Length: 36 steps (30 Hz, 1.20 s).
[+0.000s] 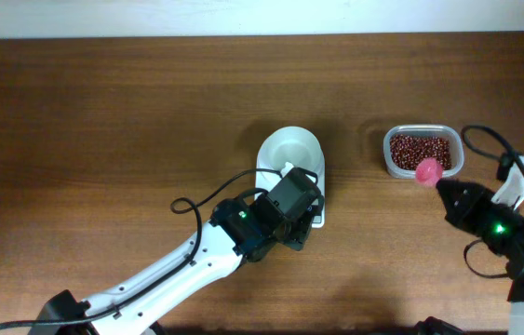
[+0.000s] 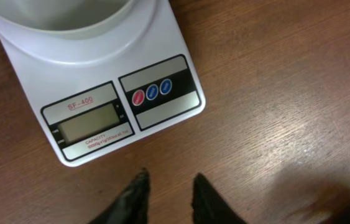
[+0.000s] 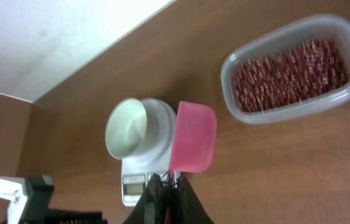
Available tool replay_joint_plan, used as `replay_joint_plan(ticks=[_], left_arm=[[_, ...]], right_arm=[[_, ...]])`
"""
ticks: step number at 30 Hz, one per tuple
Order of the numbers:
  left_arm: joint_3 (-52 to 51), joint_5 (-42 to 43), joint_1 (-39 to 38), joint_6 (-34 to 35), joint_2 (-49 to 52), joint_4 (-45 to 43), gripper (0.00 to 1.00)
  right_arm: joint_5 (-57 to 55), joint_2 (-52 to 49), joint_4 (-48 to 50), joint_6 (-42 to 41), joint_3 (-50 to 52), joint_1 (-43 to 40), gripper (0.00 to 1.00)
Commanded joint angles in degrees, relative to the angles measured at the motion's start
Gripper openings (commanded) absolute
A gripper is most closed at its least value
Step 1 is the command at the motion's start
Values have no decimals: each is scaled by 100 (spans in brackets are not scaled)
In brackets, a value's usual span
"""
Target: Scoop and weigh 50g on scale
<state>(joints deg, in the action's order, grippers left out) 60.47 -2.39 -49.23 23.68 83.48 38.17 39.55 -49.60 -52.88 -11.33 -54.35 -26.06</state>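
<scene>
Stage: early, by the look of it. Nothing had yet been weighed.
Scale [image 1: 289,151]: seen at centre of the overhead view. Its bowl [image 3: 128,127] was found white and empty.
Display [image 2: 91,121]: no digits could be made out, so whether it was switched on could not be told.
Beans [image 1: 420,149]: all were held in the clear tub [image 1: 388,166], right of centre and well apart from the scale.
Scoop [image 3: 193,137]: pink and apparently empty. It was poised at the tub's lower edge in the overhead view.
Right gripper [image 3: 168,186]: fingers were pressed together on the scoop's handle.
Left gripper [image 2: 170,180]: fingers were spread a little and nothing was held. It was placed just below the scale's front edge in the left wrist view.
Left to do: beans were to be scooped, carried to the bowl, and tipped in until the target reading was shown.
Surface: a dark brown wood-grain table [image 1: 103,112] was noted, with slight glare.
Room: a pale wall [image 1: 243,17] was seen along the top of the overhead view.
</scene>
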Motion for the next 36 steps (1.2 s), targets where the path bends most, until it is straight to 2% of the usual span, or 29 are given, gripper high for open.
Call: replay_joint_plan(ticks=[1, 2, 7, 11, 17, 18, 19, 20, 21, 36], left_arm=[[96, -81, 4, -42, 52, -15, 8], [96, -343, 4, -42, 85, -44, 0], [92, -951, -2, -66, 577, -164, 0], [92, -942, -39, -560, 1012, -409, 0], [92, -944, -39, -754, 1259, -651, 0], [92, -944, -39, -752, 1259, -647, 8], [92, -944, -39, -752, 1259, -643, 37], [92, -944, -39, -752, 1259, -643, 92], [92, -944, -39, -752, 1259, -640, 99], [92, -944, -39, -752, 1259, -621, 99]], right_arm=[[-125, 22, -260, 173, -83, 17, 4], [-122, 22, -271, 170, -83, 17, 4], [-122, 22, -422, 170, -83, 17, 4], [-122, 22, -455, 170, -83, 17, 4], [-122, 22, -481, 168, -83, 17, 4], [-122, 22, -492, 168, -83, 17, 4], [-122, 22, -540, 168, -83, 17, 4], [-122, 22, -553, 166, -83, 17, 4], [-120, 22, -566, 164, -83, 17, 4], [-348, 11, -737, 149, -83, 17, 4]])
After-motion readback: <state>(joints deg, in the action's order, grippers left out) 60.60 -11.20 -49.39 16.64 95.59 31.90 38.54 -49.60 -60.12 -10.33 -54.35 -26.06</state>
